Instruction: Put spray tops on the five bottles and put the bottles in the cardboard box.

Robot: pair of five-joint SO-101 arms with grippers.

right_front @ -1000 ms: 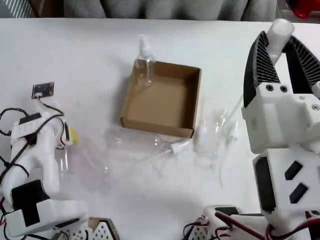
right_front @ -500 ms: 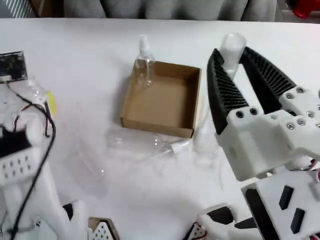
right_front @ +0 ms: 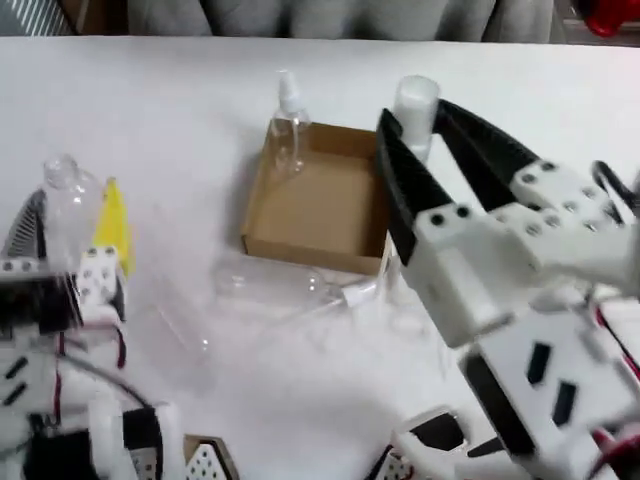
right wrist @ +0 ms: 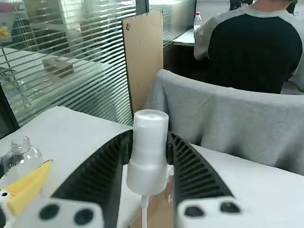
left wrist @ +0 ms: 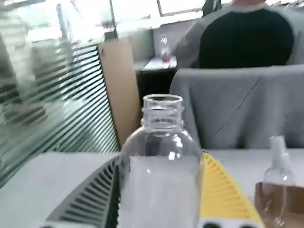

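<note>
- The left claw point(right_front: 72, 200) is clamped on an open bottle point(left wrist: 161, 156), one grey finger point(left wrist: 90, 199) and one yellow finger point(left wrist: 223, 190) pressed against its sides.
- This clear bottle is upright, its long axis vertical. The bare threaded neck points up, with no top on it.
- In the high view it is held above the left side of the tabletop point(right_front: 180, 110), well apart from the cardboard box point(right_front: 325, 200).
- The right claw point(right_front: 415, 112) is clamped on a white spray top point(right wrist: 148, 147), its two black ribbed fingers gripping the sides.
- The spray top also stands upright, with its rounded head up and a thin tube hanging straight down from its base.
- In the high view it shows against the far right corner of the box.
- The box sits open near the middle of the tabletop.
- A capped bottle point(right_front: 288, 125) stands upright at the box's far left corner, spray head pointing up. It looks to be just inside that corner, though it may stand against the outer wall.
- A lying bottle point(right_front: 285, 285) rests on its side on the tabletop, just beside the box's near wall.
- Its long axis runs along that wall, and its white spray end points toward the right arm.
- The two held pieces are apart, with the box between them in the high view.
</note>
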